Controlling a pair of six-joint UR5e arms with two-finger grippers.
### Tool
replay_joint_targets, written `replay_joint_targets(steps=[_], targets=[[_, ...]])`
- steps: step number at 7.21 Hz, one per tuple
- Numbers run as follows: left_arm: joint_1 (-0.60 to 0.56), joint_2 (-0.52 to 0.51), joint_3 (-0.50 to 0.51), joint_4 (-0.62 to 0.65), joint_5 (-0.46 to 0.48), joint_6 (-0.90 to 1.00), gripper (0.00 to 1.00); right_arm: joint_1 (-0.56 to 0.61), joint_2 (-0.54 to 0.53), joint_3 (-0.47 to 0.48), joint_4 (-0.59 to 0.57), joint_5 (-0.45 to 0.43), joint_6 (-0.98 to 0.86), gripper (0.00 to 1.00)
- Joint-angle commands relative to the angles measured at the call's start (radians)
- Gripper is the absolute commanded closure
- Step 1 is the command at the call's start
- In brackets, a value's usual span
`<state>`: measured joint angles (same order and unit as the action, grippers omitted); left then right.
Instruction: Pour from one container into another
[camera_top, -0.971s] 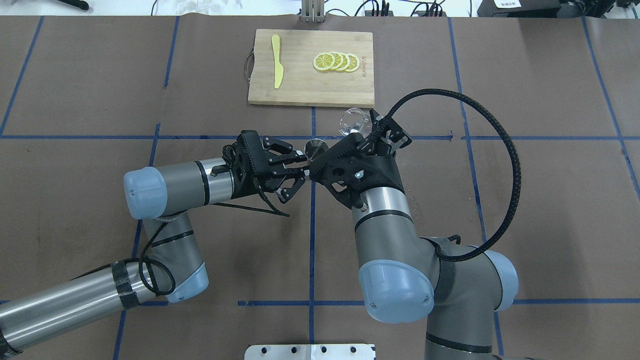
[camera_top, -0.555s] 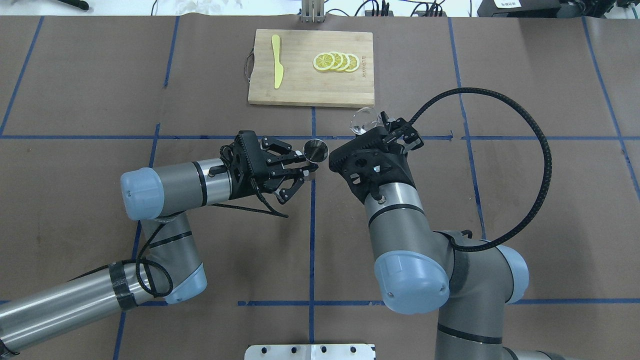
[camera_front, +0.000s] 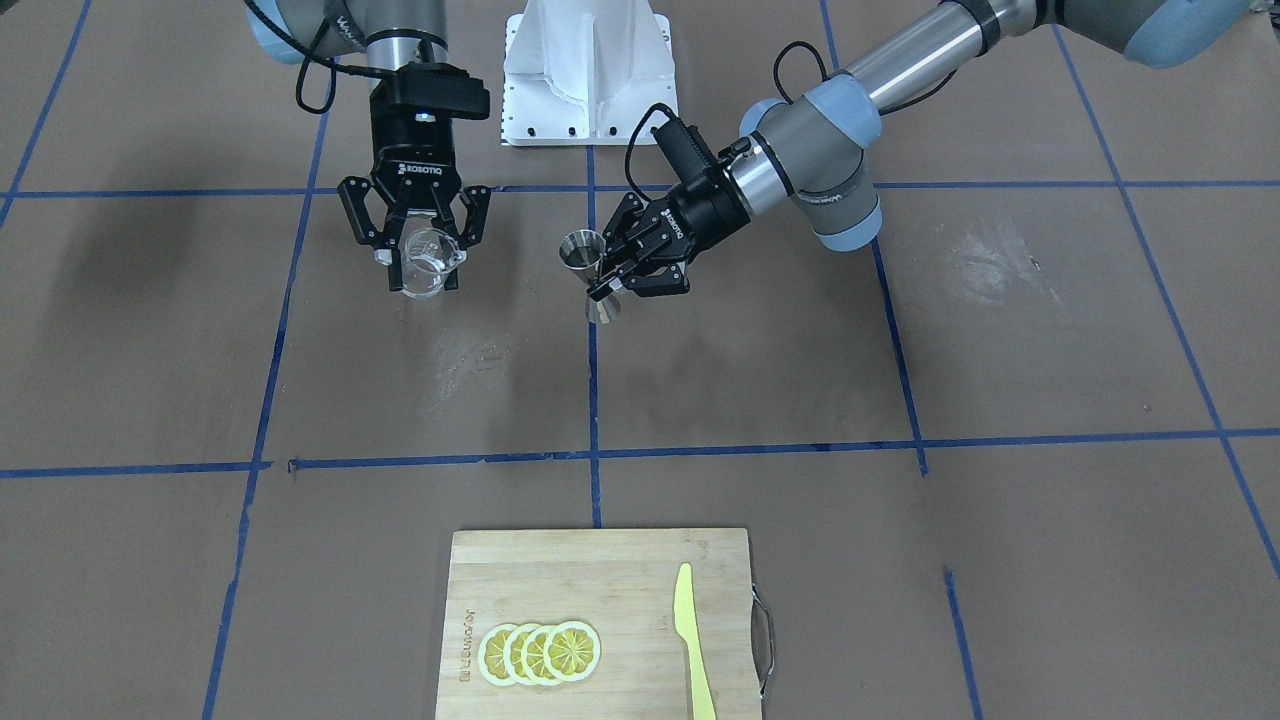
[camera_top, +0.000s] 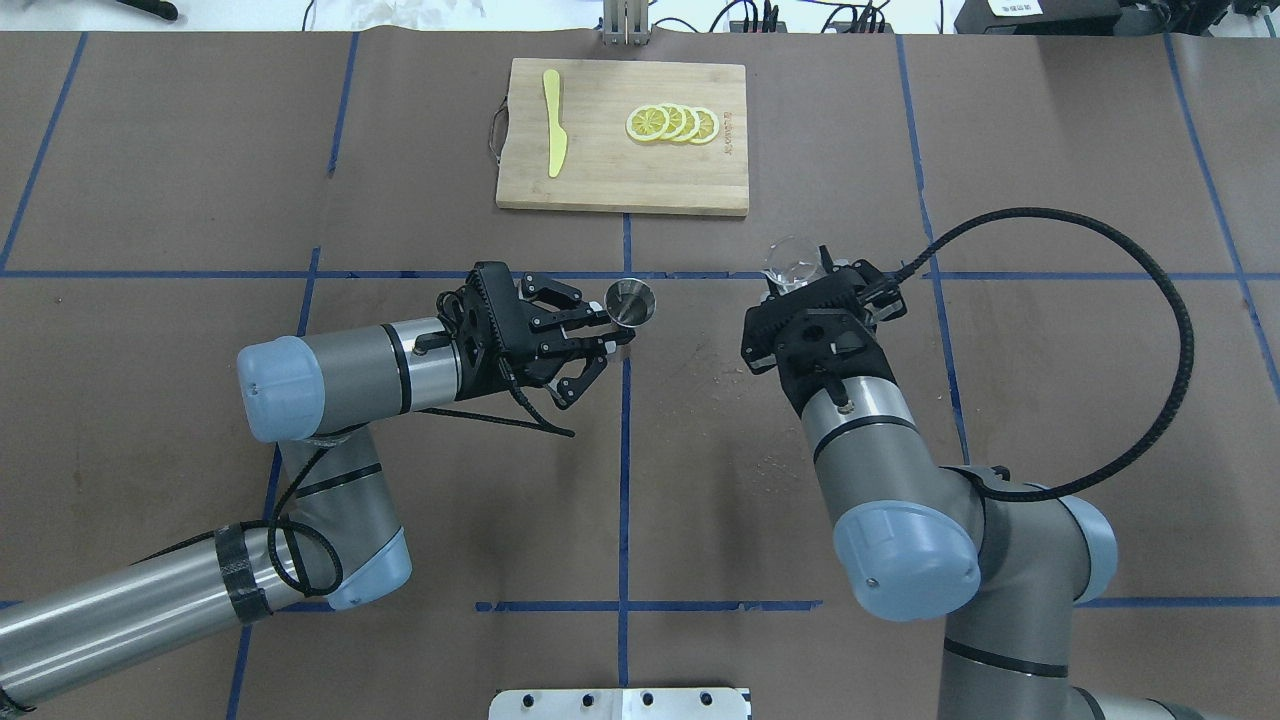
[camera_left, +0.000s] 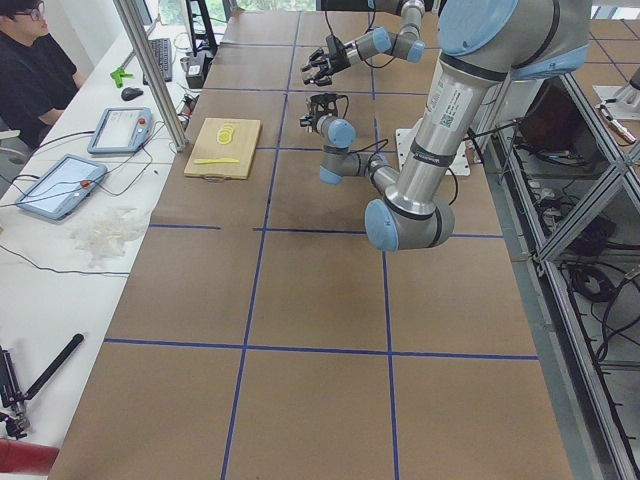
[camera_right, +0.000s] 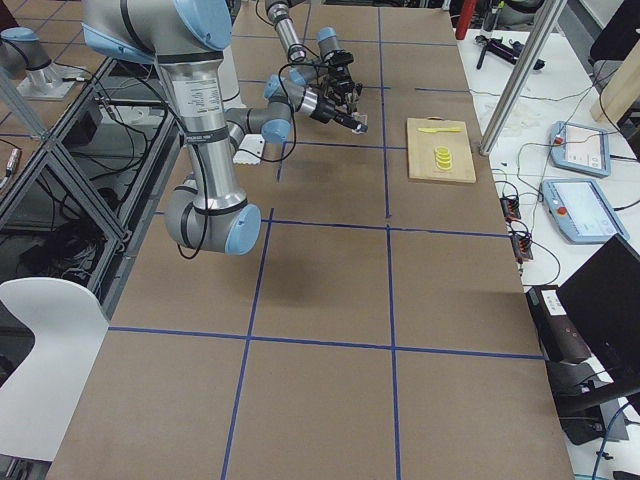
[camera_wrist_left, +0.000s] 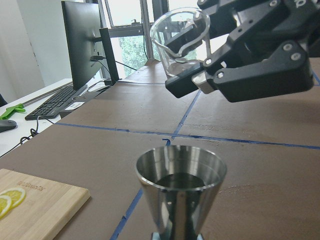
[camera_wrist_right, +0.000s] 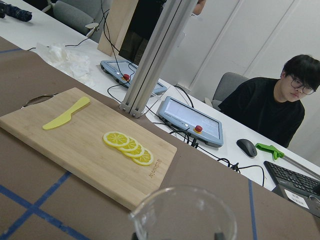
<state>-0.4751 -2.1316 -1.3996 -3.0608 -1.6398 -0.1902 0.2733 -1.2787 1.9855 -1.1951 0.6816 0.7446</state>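
Observation:
The clear glass cup (camera_front: 424, 262) hangs upright above the table, and my right gripper (camera_front: 420, 280) is shut on it. Overhead, the cup (camera_top: 790, 260) sits just ahead of the right gripper (camera_top: 800, 274), right of the centre line. The steel jigger (camera_top: 632, 302) stands upright in the air, held at its waist by my left gripper (camera_top: 612, 332). A clear gap separates cup and jigger. The left wrist view has the jigger's open mouth (camera_wrist_left: 181, 175) close up, with the cup (camera_wrist_left: 181, 42) beyond and higher. Only the cup's rim (camera_wrist_right: 185, 212) shows in the right wrist view.
A bamboo cutting board (camera_top: 600, 180) lies at the far middle with lemon slices (camera_top: 672, 124) and a yellow knife (camera_top: 553, 122). Small specks (camera_top: 730, 365) dot the brown mat between the arms. A person (camera_wrist_right: 272, 112) sits at a desk beyond the table.
My right gripper has carried the cup to the right, away from the jigger, and the cup has turned from tilted back to upright. The left gripper and jigger have barely moved.

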Motion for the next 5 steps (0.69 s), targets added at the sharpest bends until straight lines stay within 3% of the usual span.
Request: replay_joint_targets(steps=[1, 5], targets=[[0.001, 0.016, -0.015, -0.001, 0.000, 0.000, 1.00, 0.001, -0.132, 0.001, 0.144, 0.003, 0.090, 1.00], [0.001, 0.021, -0.027, 0.002, 0.000, 0.000, 1.00, 0.000, -0.302, -0.010, 0.224, 0.027, 0.366, 1.00]])
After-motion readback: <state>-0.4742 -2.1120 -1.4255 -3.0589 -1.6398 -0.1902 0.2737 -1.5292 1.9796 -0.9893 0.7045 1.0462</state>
